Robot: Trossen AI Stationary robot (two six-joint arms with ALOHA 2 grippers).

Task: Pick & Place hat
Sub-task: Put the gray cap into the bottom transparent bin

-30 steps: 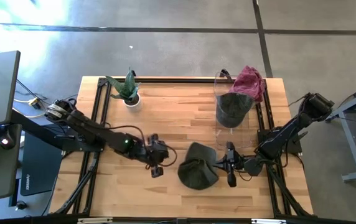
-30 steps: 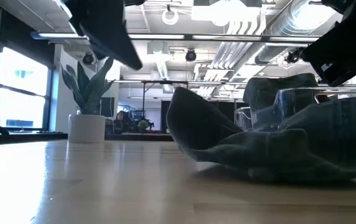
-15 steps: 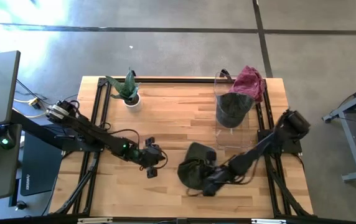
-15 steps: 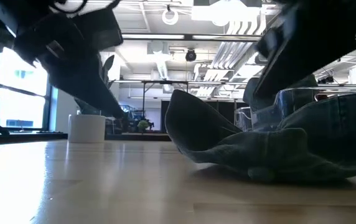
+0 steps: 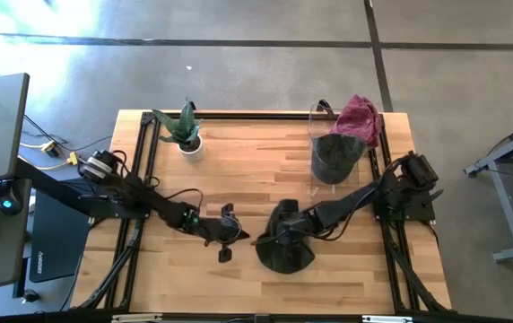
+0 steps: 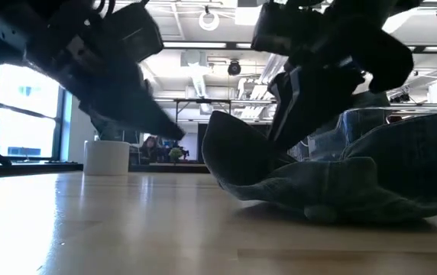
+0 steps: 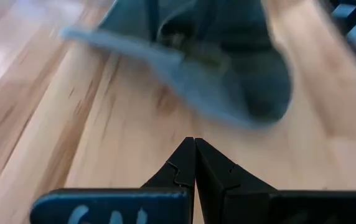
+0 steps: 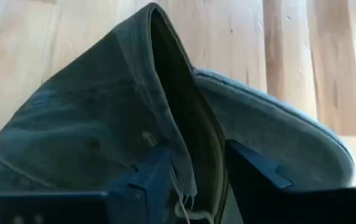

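A dark grey-green hat (image 5: 288,256) lies crumpled on the wooden table near its front middle, with one side of its rim standing up (image 6: 234,145). My right gripper (image 5: 279,235) reaches in from the table's right and is open, one finger on each side of that raised rim (image 8: 165,93). My left gripper (image 5: 231,237) is shut and hovers low over bare wood just left of the hat (image 7: 228,62), its fingertips (image 7: 195,152) pointing at it. My right gripper has its open fingers (image 8: 150,177) on either side of the hat's upturned rim fold (image 8: 184,149), coming steeply down from the table's right. I cannot tell whether the fingers touch the cloth. The hat rests on the table.
A potted plant (image 5: 185,135) stands at the far left. At the far right a clear stand carries another dark hat (image 5: 335,154), with a maroon hat (image 5: 360,117) behind it. Black rails (image 5: 144,170) run along the table's left and right sides.
My right gripper has swung from beside the hat's right edge toward the table's left, and now reaches over the hat to its raised rim. My left gripper has come down beside the hat. The hat has stayed where it was.
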